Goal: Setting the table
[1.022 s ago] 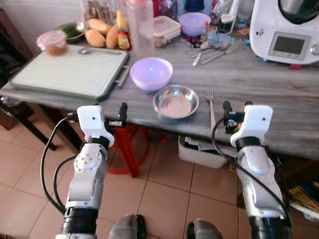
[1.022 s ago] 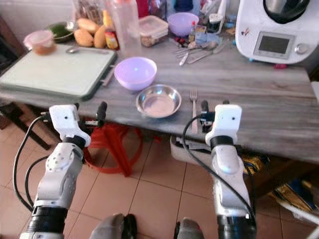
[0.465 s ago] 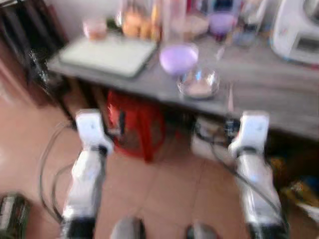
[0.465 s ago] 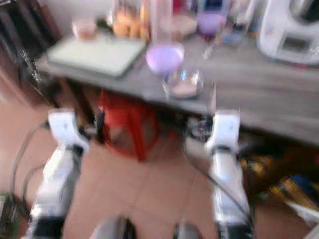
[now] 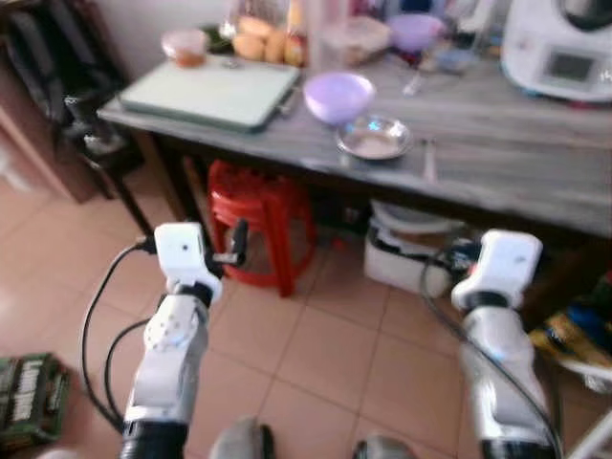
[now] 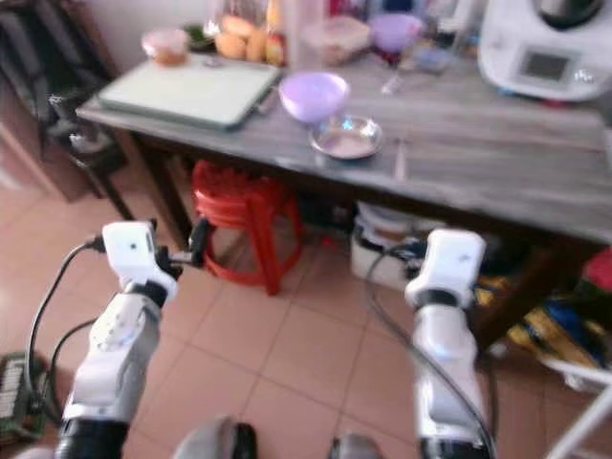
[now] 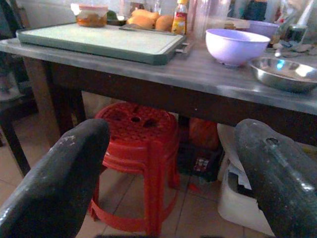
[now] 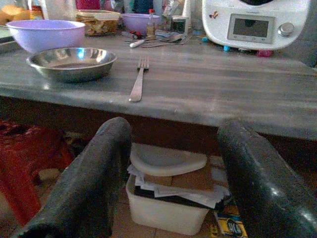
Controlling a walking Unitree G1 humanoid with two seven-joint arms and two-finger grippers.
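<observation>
Change: the robot has backed off; the table (image 5: 535, 177) now sits far ahead.
Fork (image 8: 138, 82): right of the steel bowl (image 8: 72, 61) (placed, apparently).
Left gripper (image 7: 173, 173): wide open, empty.
Right gripper (image 8: 171, 173): same.

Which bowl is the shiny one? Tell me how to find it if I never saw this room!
Find the long grey table with the big white kitchen machine at one end. Near the table's front edge, above the red stool, two bowls sit side by side. The shiny bowl is the low silver metal one with a fork beside it; its neighbour, the purple bowl, is taller and plastic-looking.
</observation>
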